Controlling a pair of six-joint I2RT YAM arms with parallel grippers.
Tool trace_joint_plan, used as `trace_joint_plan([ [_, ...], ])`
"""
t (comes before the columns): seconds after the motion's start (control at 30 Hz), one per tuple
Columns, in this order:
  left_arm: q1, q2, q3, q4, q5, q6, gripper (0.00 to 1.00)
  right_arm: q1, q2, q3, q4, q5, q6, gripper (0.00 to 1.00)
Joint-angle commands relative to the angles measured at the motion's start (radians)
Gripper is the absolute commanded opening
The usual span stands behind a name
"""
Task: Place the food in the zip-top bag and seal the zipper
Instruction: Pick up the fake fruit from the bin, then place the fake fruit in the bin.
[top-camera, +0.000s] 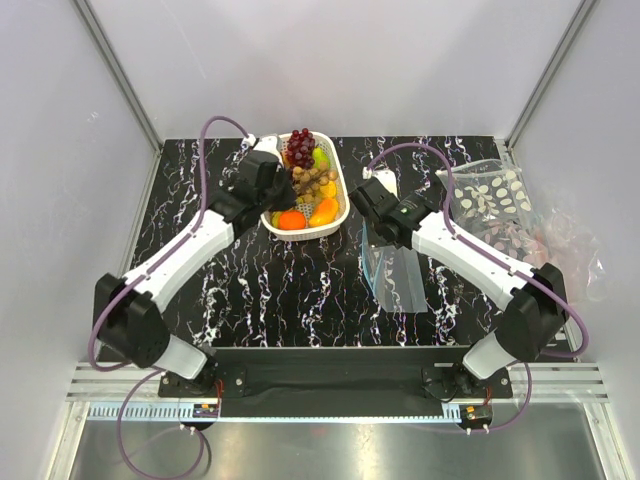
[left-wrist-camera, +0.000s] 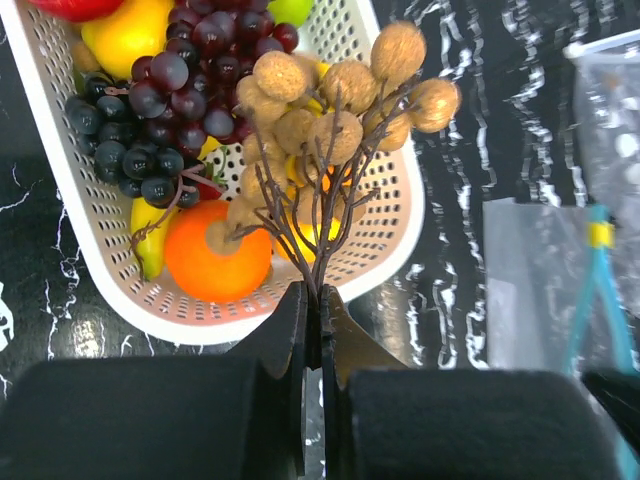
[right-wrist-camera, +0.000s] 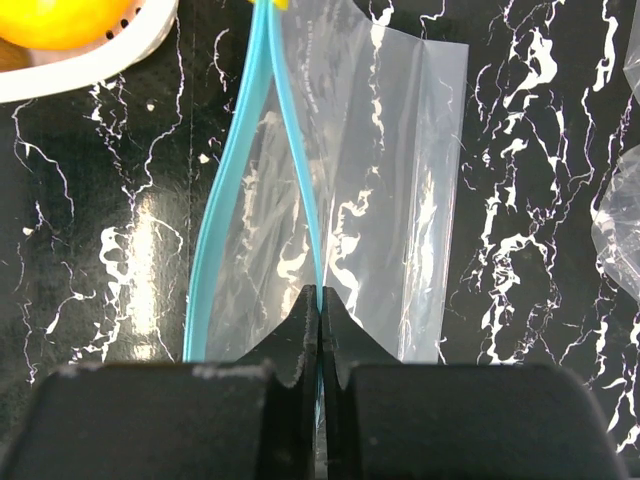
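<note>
The food lies in a white slotted basket (left-wrist-camera: 90, 230): dark purple grapes (left-wrist-camera: 190, 70), an orange fruit (left-wrist-camera: 215, 260) and a bunch of brown round fruits (left-wrist-camera: 340, 100) on dark twigs. My left gripper (left-wrist-camera: 313, 300) is shut on that bunch's stem at the basket's near rim. The clear zip-top bag (right-wrist-camera: 390, 180) lies on the black marbled table to the right of the basket. My right gripper (right-wrist-camera: 319, 300) is shut on one lip of its teal zipper (right-wrist-camera: 225, 200), and the two lips bow apart, so the mouth gapes. From above, the left gripper (top-camera: 290, 185) is over the basket and the right gripper (top-camera: 365, 215) is at the bag's (top-camera: 400, 275) far end.
A clear bag patterned with white ovals (top-camera: 490, 195) lies at the back right, with more crumpled plastic (top-camera: 565, 245) beside it. The basket (top-camera: 340, 215) stands at the back centre, a short gap from the zip-top bag. White walls enclose the table on three sides.
</note>
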Motion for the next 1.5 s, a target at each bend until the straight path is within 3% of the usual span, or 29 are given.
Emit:
trace_joint_plan([
  [0.0, 0.005, -0.086, -0.053, 0.043, 0.054, -0.025, 0.00, -0.007, 0.001, 0.029, 0.030, -0.015, -0.011, 0.00],
  [0.27, 0.003, -0.215, -0.110, 0.072, 0.123, -0.054, 0.00, -0.007, 0.017, 0.035, 0.047, -0.012, -0.014, 0.00],
  [0.9, -0.004, -0.342, -0.227, 0.061, 0.321, -0.100, 0.00, -0.007, 0.044, 0.006, 0.134, -0.010, -0.018, 0.00],
  [1.37, 0.043, -0.197, -0.132, 0.109, 0.127, -0.080, 0.00, -0.006, 0.075, 0.014, 0.128, -0.002, -0.008, 0.00],
  [1.47, 0.068, -0.142, -0.100, 0.107, 0.153, -0.078, 0.00, -0.007, 0.075, 0.015, 0.125, -0.001, -0.010, 0.00],
])
